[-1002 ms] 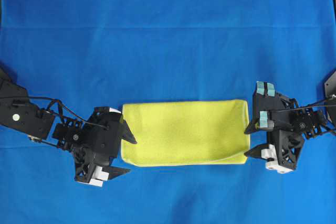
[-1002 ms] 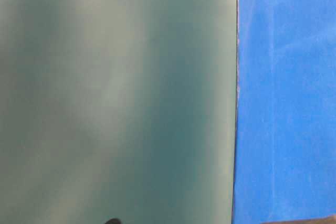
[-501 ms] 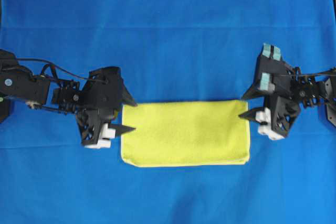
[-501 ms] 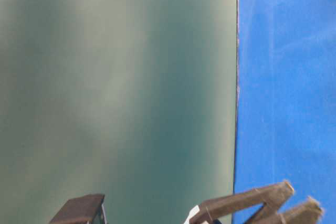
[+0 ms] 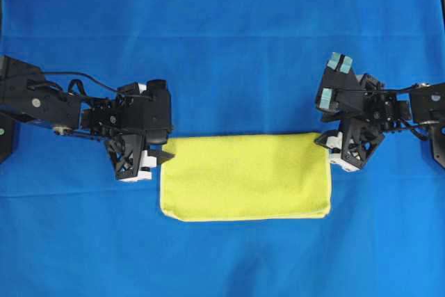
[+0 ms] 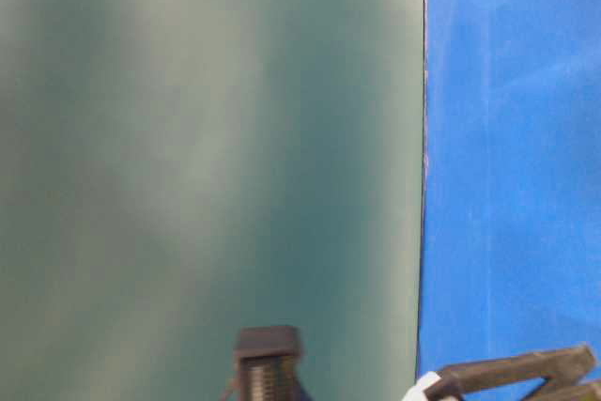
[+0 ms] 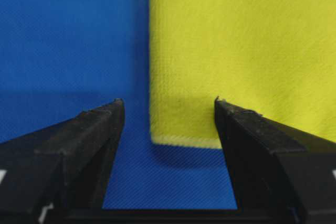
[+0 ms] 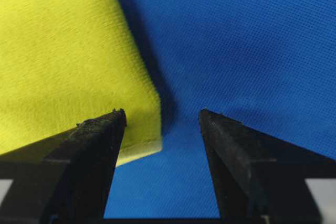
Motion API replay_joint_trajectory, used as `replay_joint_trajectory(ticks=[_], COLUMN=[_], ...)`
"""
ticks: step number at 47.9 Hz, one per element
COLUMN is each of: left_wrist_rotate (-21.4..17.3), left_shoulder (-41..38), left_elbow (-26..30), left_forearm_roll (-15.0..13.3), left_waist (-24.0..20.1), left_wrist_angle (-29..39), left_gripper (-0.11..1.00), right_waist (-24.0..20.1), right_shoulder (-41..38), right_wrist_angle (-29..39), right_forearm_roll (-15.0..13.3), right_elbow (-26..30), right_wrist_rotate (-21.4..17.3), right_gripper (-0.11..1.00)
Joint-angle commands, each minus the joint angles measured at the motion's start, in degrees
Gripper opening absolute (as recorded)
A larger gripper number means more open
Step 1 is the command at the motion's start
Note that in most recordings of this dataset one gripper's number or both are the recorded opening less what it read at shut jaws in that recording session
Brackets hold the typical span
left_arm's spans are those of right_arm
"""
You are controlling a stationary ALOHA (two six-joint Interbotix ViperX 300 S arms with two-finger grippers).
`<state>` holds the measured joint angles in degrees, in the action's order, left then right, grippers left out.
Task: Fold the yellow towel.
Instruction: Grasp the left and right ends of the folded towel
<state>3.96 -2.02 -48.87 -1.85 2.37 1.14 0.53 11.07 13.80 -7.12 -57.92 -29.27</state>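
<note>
A: The yellow towel (image 5: 245, 177) lies flat mid-table on the blue cloth (image 5: 222, 39), folded to a long rectangle, layers doubled along its 6 o'clock edge.

B: Grippers?

A: Left gripper (image 5: 161, 161) sits at the towel's 10 o'clock corner, right gripper (image 5: 324, 140) at its 2 o'clock corner. Both spread, pinching nothing. In the wrist views each corner (image 7: 173, 129) (image 8: 149, 114) lies between the fingers, back from the tips.

B: Risks?

A: My judgement: a pinch may catch only the top layer, so the fold peels apart on lifting. Or the tips bite the blue cloth and drag it along. Uneven grips would skew the next fold. The table-level view shows little; contact height is unclear.
</note>
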Motion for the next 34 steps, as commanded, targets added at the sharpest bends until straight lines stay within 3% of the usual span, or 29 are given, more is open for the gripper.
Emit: replay_joint_trajectory(ticks=[1,8,17,25,32,34], left_wrist_rotate=[0.4,0.6,0.7,0.6,0.6,0.6], left_shoulder=[-0.5,-2.4,-2.6,-2.6,-2.7,-2.6], left_elbow=[0.1,-0.4,-0.3,-0.2,0.0,0.1], left_forearm_roll=[0.1,0.1,0.1,0.1,0.1,0.1], left_waist=[-0.9,-1.0,0.3,1.7,1.8,1.8], left_wrist_angle=[-0.9,-1.1,-1.1,-0.5,0.5,1.0], left_gripper=[0.63,0.56,0.39,0.27,0.18,0.15], right_waist=[0.4,0.4,-0.5,-3.0,-3.9,-3.9], right_shoulder=[-0.4,-2.0,-3.7,-3.7,-3.7,-3.7], right_wrist_angle=[-1.6,-3.2,-3.3,-3.3,-3.3,-3.3], right_forearm_roll=[-0.2,0.1,0.4,0.4,0.4,0.4], right_elbow=[0.4,0.1,-0.4,-0.5,-0.5,-0.6], right_wrist_rotate=[-0.2,-0.4,-1.5,-2.2,-2.3,-2.3], right_gripper=[0.61,0.61,0.56,0.35,0.07,0.04])
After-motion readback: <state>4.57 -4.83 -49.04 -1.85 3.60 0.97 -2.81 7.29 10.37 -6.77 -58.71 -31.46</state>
